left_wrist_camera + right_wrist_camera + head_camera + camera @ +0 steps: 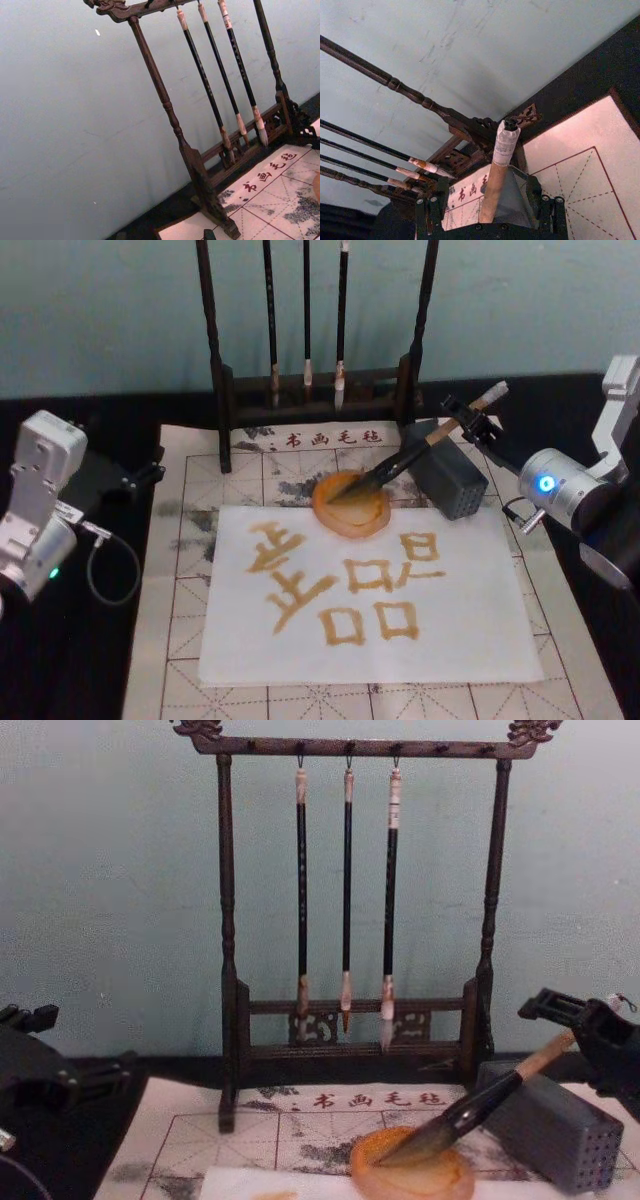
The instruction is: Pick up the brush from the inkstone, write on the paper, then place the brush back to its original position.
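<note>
The brush [410, 460] lies slanted, its dark tip resting in the orange inkstone [365, 522] and its tan handle rising to the back right over the grey block. My right gripper [463, 423] is open around the upper handle, its fingers [432, 212] well clear on both sides of the brush [500, 160]. From the chest, the brush [480, 1105] leans from the inkstone [420, 1182] up toward that gripper [580, 1020]. The white paper [470, 640] in front of the inkstone carries several amber-brown characters. My left gripper [130, 478] is parked at the mat's left edge.
A dark wooden rack [225, 390] with three thin hanging brushes [347, 890] stands at the back. The grey block [455, 480] with small holes sits just right of the inkstone. A beige felt mat [180, 550] with a red grid lies under the paper.
</note>
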You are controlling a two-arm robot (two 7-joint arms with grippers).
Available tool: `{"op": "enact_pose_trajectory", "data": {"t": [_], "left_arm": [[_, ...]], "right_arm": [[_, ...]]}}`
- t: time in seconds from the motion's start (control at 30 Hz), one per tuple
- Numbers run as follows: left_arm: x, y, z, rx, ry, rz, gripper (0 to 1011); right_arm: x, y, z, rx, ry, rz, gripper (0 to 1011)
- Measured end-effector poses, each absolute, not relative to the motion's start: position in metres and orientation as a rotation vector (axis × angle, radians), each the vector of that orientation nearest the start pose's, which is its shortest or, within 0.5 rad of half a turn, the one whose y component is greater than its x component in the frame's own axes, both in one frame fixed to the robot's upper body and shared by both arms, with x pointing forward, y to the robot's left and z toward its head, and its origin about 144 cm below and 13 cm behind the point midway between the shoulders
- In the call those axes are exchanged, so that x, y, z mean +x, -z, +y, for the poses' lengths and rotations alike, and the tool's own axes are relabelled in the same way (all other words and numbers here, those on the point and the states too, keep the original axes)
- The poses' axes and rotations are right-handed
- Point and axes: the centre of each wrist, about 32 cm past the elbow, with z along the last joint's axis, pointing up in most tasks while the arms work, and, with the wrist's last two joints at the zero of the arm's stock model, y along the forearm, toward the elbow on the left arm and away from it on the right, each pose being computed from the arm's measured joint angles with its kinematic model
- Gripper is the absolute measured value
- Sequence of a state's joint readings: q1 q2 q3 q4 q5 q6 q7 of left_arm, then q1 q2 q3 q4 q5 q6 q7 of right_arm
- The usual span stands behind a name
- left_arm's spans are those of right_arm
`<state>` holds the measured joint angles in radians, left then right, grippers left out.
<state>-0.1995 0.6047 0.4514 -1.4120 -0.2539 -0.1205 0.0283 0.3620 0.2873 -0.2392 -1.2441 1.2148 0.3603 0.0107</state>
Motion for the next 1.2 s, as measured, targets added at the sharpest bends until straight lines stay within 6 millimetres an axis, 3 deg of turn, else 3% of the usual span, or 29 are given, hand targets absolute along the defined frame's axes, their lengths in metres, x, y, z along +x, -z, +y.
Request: {"op": "enact_pose_trajectory", "data": {"t": [0.67, 0.9, 1.2], "left_arm": [[0.4886, -1.1398, 0.3097, 0.304, -1.248, -0.285, 1001], [0.4886, -1.1398, 0.3097, 0.305, -1.248, -0.285, 1001], [0.4886, -1.1398, 0.3097, 0.304, -1.248, -0.285, 1001]], "right_arm": [[0.5546, -1.1663, -0.2685, 0.320, 1.178, 0.934, 996], [0.5545, -1.1664, -0.2684, 0.321, 1.177, 0.934, 853], [0.5544, -1.1663, -0.2686, 0.321, 1.177, 0.934, 574]]}}
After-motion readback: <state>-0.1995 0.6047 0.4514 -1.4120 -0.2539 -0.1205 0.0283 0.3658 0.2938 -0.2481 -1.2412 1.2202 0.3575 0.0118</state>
